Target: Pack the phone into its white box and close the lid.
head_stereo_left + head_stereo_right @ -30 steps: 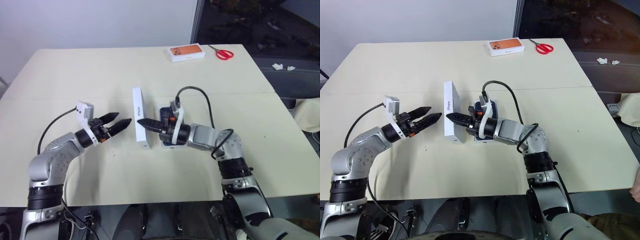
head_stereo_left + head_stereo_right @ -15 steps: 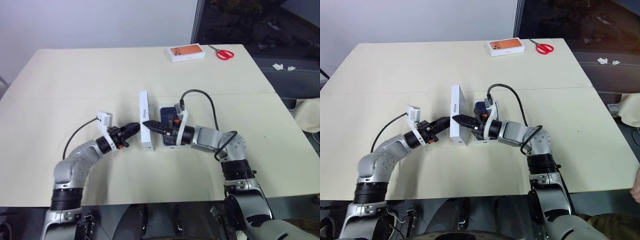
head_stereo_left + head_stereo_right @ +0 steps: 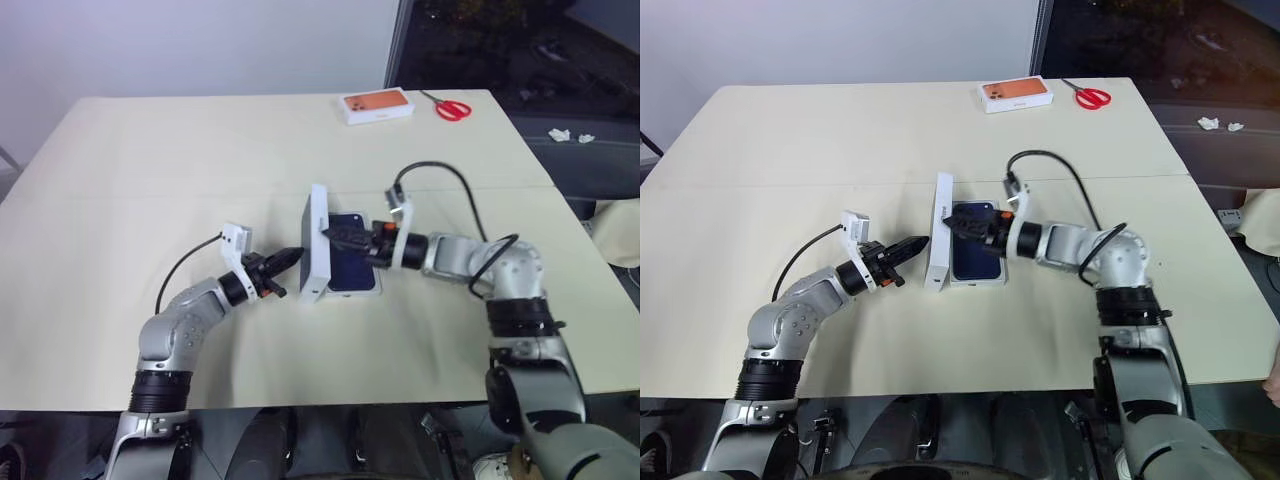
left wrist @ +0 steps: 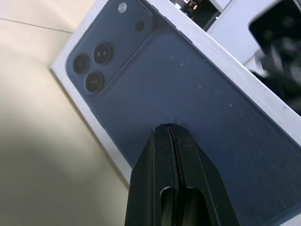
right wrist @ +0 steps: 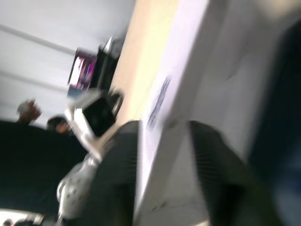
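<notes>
The left claw [image 3: 908, 246] is clenched, with nothing between its fingers, and its tip presses the printed outer face of the lid [image 3: 938, 247]. The lid stands on its long edge on the counter [image 3: 790, 150], leaning toward the right, just beside the white box [image 3: 980, 284]. The phone [image 3: 977, 255] already lies in this box, its long axis parallel to the lid. The right claw [image 3: 962, 226] straddles the upper edge of the lid with parted fingers. I think the lid must fall to the right, over the box.
</notes>
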